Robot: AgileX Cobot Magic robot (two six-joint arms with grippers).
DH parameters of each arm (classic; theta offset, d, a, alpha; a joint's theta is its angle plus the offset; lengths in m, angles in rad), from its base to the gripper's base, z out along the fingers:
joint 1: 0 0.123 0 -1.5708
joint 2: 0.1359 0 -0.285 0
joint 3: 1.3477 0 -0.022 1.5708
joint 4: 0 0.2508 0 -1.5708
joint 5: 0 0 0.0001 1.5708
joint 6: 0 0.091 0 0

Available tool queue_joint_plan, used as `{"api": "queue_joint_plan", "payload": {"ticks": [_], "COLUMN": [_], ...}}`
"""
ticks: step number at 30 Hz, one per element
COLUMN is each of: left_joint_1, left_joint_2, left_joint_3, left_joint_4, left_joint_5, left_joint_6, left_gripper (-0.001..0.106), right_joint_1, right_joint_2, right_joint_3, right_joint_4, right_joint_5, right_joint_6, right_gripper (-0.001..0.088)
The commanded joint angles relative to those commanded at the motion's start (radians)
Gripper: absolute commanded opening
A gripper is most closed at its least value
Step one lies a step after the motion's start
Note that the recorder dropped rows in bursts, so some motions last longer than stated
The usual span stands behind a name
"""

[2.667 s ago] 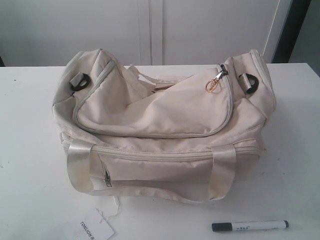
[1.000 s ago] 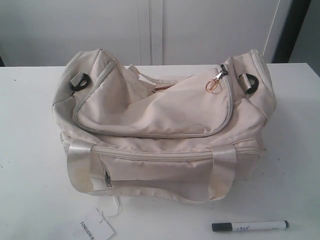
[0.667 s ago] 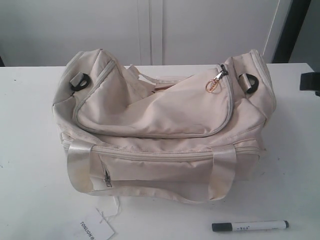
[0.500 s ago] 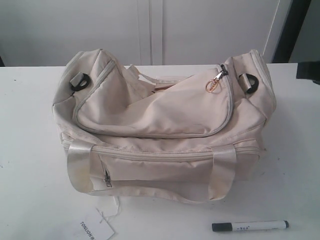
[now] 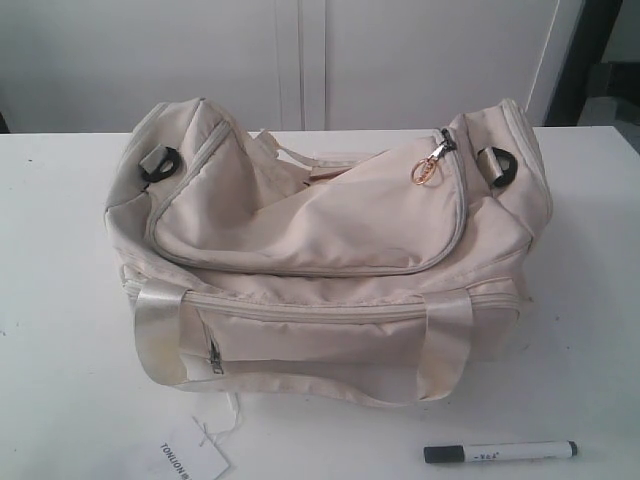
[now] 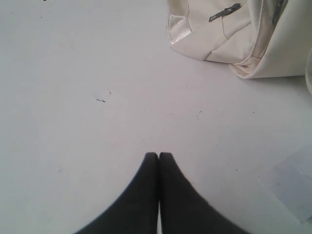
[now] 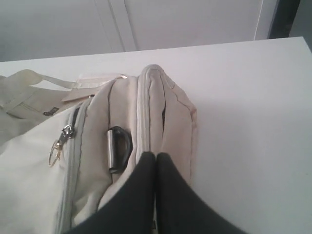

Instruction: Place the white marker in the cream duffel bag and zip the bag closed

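The cream duffel bag [image 5: 320, 240] stands in the middle of the white table, its gold ring pull [image 5: 425, 170] at the right end of the curved top zipper. The white marker [image 5: 500, 452] with its black cap lies on the table in front of the bag's right half, untouched. My right gripper [image 7: 156, 155] is shut and empty, hovering to the right of the bag. My left gripper [image 6: 158, 155] is shut and empty above bare table, well short of the bag's lower corner [image 6: 229, 44]. Neither gripper's fingers show in the exterior view.
A white paper hang tag [image 5: 190, 460] on a string lies at the table's front edge, left of the marker; its corner also shows in the left wrist view [image 6: 292, 190]. White cabinet doors [image 5: 300, 60] stand behind the table. A blurred grey part [image 5: 618, 90] shows at the right edge.
A dark part of the right arm came in at the exterior view's right edge and has moved upward along it. Bag, marker and tag have not moved.
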Motion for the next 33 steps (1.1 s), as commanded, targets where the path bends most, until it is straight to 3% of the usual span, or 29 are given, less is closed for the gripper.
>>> {"api": "queue_joint_plan", "payload": {"ticks": [8, 13, 24, 33], "left_joint_1": [0.0, 0.0, 0.0, 0.0], "left_joint_2": [0.0, 0.0, 0.0, 0.0], "left_joint_3": [0.0, 0.0, 0.0, 0.0], "left_joint_4": [0.0, 0.0, 0.0, 0.0], "left_joint_5": [0.0, 0.0, 0.0, 0.0], "left_joint_6": [0.0, 0.0, 0.0, 0.0], "left_gripper": [0.0, 0.0, 0.0, 0.0], "right_joint_1": [0.0, 0.0, 0.0, 0.0], "right_joint_2": [0.237, 0.342, 0.43, 0.458], "right_joint_3": [-0.214, -0.335, -0.406, -0.406], "right_joint_4": [0.018, 0.171, 0.167, 0.111], "right_joint_5": [0.147, 0.233, 0.256, 0.231], "right_joint_6": [-0.031, -0.163, -0.18, -0.173], "right_gripper": [0.0, 0.0, 0.0005, 0.0238]}}
